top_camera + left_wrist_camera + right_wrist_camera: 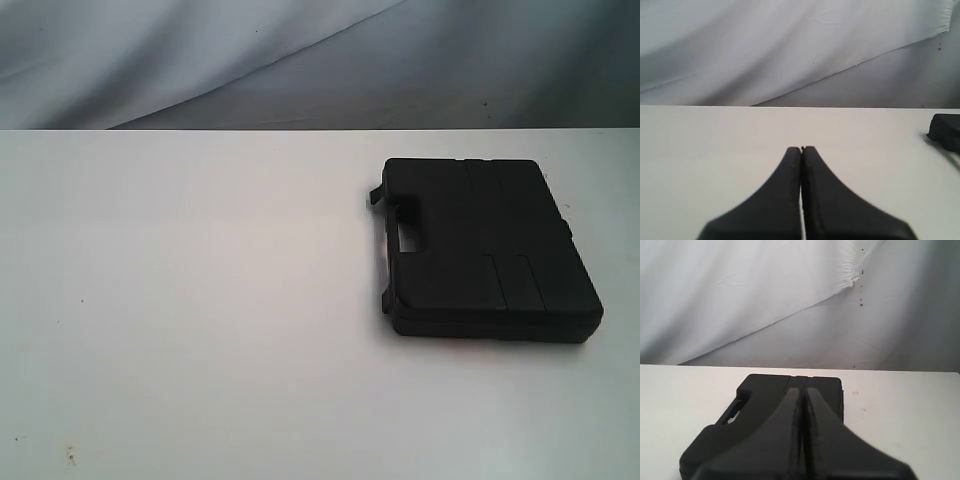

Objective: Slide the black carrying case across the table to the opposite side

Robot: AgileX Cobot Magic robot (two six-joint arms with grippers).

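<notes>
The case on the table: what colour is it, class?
The case is plain matte black; the exterior view shows it best.

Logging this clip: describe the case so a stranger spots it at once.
A wide white table fills the exterior view. On its right half lies the case, flat and matte black. A cut-out handle on its left edge sets it apart.
</notes>
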